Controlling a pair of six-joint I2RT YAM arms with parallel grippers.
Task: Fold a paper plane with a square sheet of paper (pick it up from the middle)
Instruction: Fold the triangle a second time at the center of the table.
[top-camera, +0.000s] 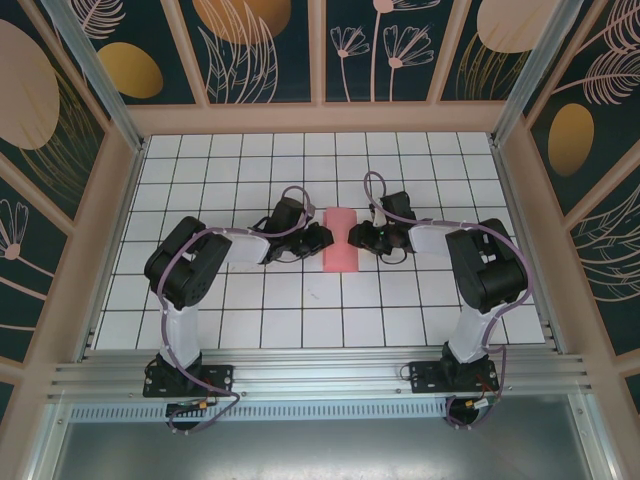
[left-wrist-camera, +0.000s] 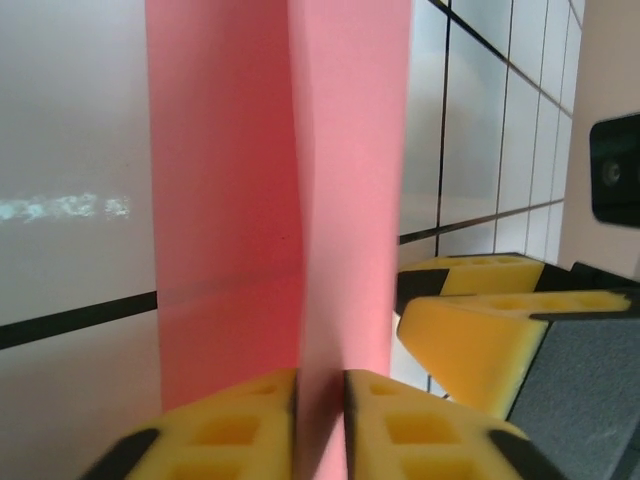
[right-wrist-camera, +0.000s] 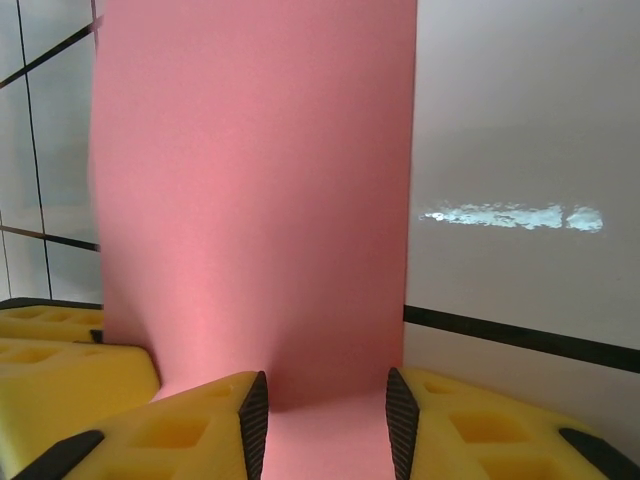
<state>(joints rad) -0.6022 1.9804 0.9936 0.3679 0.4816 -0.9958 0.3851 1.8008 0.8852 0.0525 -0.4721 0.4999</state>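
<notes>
Top external view: the white gridded worktop (top-camera: 200, 300) carries both arms, bent inward so that they meet at its middle. There the square sheet of paper (top-camera: 340, 240) lies as a narrow pink strip running away from the bases, its top bowed rather than flat. Facing each other lets each arm take one long side, which suits pressing a centre fold.

The left pincer (left-wrist-camera: 320, 420) is closed on the sheet. In the left wrist view its yellow fingers (left-wrist-camera: 230, 430) nip a raised ridge of paper that runs on down the strip, probably to hold the crease line.

The right pincer (right-wrist-camera: 325, 410) has its jaws standing apart with pink paper filling the gap. Whether they press it or merely straddle it I cannot tell.

No dart shape shows yet, so I judge the folding to be at an early stage.
</notes>
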